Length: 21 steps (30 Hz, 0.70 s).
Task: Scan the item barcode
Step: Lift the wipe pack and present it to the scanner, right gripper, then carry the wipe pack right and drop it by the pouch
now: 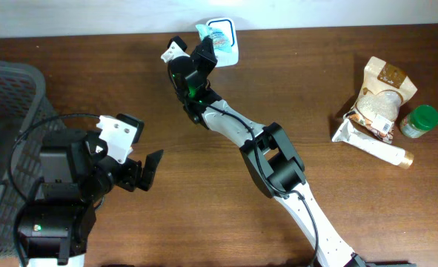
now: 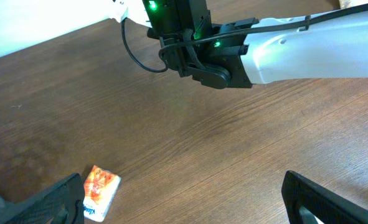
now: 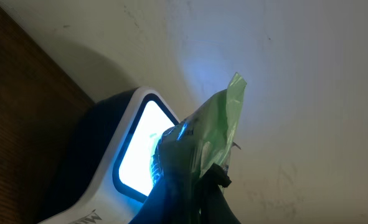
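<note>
Right pincer (image 1: 204, 48) pinched the green packet (image 3: 224, 115), scanner (image 3: 137, 146) just ahead. Light, floppy film, probably; edge-hold suited. Left pincer (image 1: 143, 146) gaped empty.

The green packet (image 3: 212, 127) covers the right part of the scanner's (image 3: 103, 174) lit window, and the scanner's base runs off the bottom edge. Blue glare washes out the packet's print, so it is unclear whether a barcode faces the window. The right hand (image 3: 196, 183) is only a dark blur under the packet. Overhead, the basket (image 1: 11, 104) is cut by the left edge, and the grain pouch's (image 1: 382, 96) label is too small to read. The left hand (image 2: 184, 208) shows only finger stubs (image 2: 53, 202), one overlapping a small orange packet (image 2: 101, 185).
</note>
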Available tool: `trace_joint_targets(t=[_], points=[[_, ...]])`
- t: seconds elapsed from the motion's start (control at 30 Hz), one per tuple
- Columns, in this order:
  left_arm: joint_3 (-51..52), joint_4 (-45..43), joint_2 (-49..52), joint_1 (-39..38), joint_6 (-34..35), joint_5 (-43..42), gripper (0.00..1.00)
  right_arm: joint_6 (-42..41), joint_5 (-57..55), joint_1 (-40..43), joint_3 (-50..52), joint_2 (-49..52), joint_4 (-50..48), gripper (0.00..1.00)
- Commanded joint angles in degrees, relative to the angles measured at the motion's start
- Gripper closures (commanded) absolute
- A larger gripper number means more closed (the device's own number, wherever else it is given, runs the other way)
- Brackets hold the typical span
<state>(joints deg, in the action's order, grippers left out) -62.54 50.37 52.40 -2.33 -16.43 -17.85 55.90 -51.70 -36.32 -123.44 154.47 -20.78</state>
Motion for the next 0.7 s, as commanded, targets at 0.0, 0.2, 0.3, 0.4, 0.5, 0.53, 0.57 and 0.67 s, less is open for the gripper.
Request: trace_joint_targets(t=[0.0,0.2,0.3,0.4,0.5,0.53,0.57,0.67], points=[[-0.1,-0.1,-0.2,0.2,0.8,-0.8,0.01,-2.1,0.5,0.0,-0.2,0.6,-0.5,0.96],[-0.1,-0.1,-0.2,0.2,0.8,-0.8,0.01,-6.5,-17.7,3.1,-0.3,-4.1,-17.1,0.96],[-0.1,-0.1,-0.2,0.2,0.8,-0.8,0.01,-6.5,-18.1,7.3,-0.3,-9.8,-16.8,0.96],[-0.1,-0.1,-0.2,0.2,0.8,-0.8,0.01,-18.4,-19.9,13.4,-0.3,-18.1,0.5,0.96],[-0.1,-0.1,-0.2,0.2,0.8,-0.8,0.01,-49.2,-2.9,20.5,-0.3,-28.4,44.2,0.96],[-0.1,-0.1,-0.2,0.2,0.8,-0.8,0.01,-57.9,7.6,24.2,-0.3,-32.0,55.6,0.96],[-0.1,-0.1,-0.2,0.2,0.8,-0.8,0.01,-60.2,14.6,27.2,-0.3,-34.1,61.8,0.96],[-0.1,-0.1,-0.2,0.2,0.8,-0.8,0.01,-63.4,33.5,40.7,-0.3,-37.6,73.4,0.96]])
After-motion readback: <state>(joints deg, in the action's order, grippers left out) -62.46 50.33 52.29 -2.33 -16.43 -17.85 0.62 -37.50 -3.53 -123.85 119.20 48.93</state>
